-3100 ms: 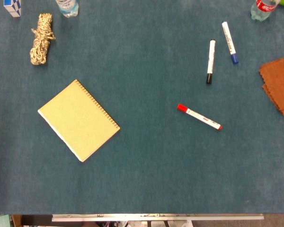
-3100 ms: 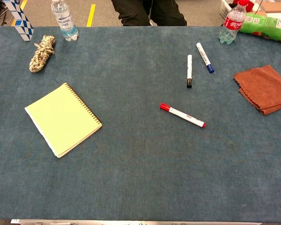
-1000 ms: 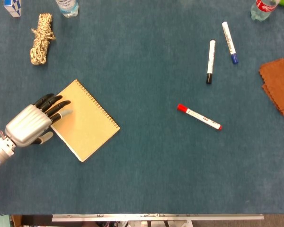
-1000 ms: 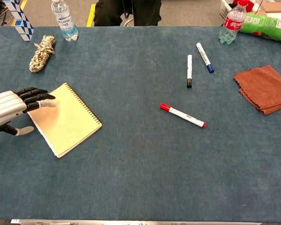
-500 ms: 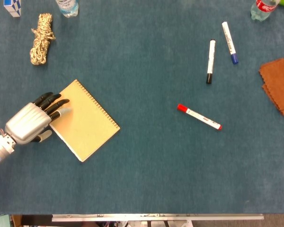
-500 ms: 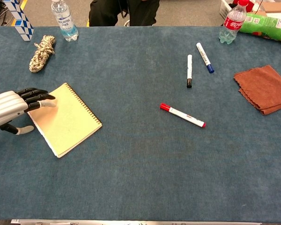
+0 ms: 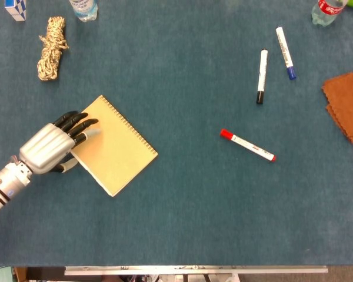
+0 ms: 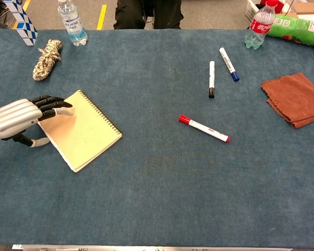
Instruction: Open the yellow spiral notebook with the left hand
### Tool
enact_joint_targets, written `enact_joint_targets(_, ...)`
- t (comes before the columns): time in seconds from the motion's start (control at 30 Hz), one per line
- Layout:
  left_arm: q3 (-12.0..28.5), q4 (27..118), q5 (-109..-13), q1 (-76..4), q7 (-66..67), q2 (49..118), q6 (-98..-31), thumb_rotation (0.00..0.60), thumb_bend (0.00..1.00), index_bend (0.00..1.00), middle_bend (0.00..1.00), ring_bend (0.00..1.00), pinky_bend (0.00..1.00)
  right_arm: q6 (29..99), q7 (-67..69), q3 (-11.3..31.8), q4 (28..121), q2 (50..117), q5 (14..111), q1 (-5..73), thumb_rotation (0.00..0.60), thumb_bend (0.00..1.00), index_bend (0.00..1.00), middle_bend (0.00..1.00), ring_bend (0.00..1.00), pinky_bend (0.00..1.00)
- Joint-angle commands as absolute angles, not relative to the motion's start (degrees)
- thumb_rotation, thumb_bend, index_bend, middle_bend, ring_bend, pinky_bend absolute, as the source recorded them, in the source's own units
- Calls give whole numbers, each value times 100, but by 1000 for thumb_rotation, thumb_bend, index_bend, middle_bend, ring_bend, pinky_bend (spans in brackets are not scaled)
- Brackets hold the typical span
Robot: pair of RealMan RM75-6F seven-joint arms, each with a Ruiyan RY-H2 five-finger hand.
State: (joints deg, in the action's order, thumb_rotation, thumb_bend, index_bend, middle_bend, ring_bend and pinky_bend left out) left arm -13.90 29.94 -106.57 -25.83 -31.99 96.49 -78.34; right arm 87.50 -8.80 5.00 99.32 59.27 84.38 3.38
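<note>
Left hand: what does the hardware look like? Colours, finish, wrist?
The left hand has a ribbed silver metallic back, black fingers, one with a pale grey tip, and a pale thumb tip. The wrist is a silver cylinder with dark rings. No cables, markings or sleeve show. The right hand is out of view.

Matt paper notebook (image 7: 115, 145) (wire-bound) lies on rough blue cloth table (image 7: 188, 200).

The left hand (image 7: 50, 147) is stretched in from the left edge, palm down, dark fingers (image 8: 55, 104) extended together, thumb tucked beneath.
</note>
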Motion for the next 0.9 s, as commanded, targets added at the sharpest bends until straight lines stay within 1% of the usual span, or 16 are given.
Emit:
enact_joint_targets(0.03,-1322,3189,-10510,-2609,-3463,9688,-7714,600,280,171,79,2,90,8755,-862,508,9913,5934,8427,333,600,114,317,334,243,311)
enact_joint_targets(0.27,-1229,3766,-10307,-2713,-3854,9588,-7504,600,281,220,87,1,63,8784,-826,537,9869,5956,8441,335,600,113,317,334,243,311)
enact_joint_targets(0.4,-1174,4184,-10252,-2838,-3888,9471,-7402,600,330,253,90,0,47,8786,-798,549,9830,5981,8436,338,600,114,317,334,243,311)
enact_joint_targets(0.5,-1076,4550,-10189,-2963,-3860,9374,-7342,600,361,257,94,0,43,8790,-767,554,9795,5995,8429,332,600,114,317,334,243,311)
enact_joint_targets(0.57,-1027,4757,-10154,-3038,-3829,9320,-7278,600,366,267,99,0,41,8796,-740,558,9772,5999,8428,329,600,114,317,334,243,311)
enact_joint_targets(0.67,-981,5106,-10124,-3173,-3704,9242,-7115,600,380,308,104,0,38,8818,-679,569,9712,6010,8420,316,600,113,317,334,243,311)
enact_joint_targets(0.73,-972,5252,-10141,-3238,-3625,9214,-7065,600,405,353,107,0,36,8835,-637,571,9674,6015,8416,302,600,113,317,334,243,311)
enact_joint_targets(0.8,-958,5336,-10163,-3301,-3602,9207,-7050,600,428,425,118,0,32,8849,-596,577,9632,6019,8407,290,600,114,317,334,243,311)
enact_joint_targets(0.83,-939,5384,-10136,-3318,-3612,9207,-7024,600,434,468,127,0,31,8851,-580,580,9616,6020,8405,288,600,114,317,334,243,311)
enact_joint_targets(0.9,-904,5515,-10066,-3357,-3652,9186,-6935,600,434,524,138,0,31,8855,-539,587,9579,6029,8404,287,600,114,317,334,243,311)
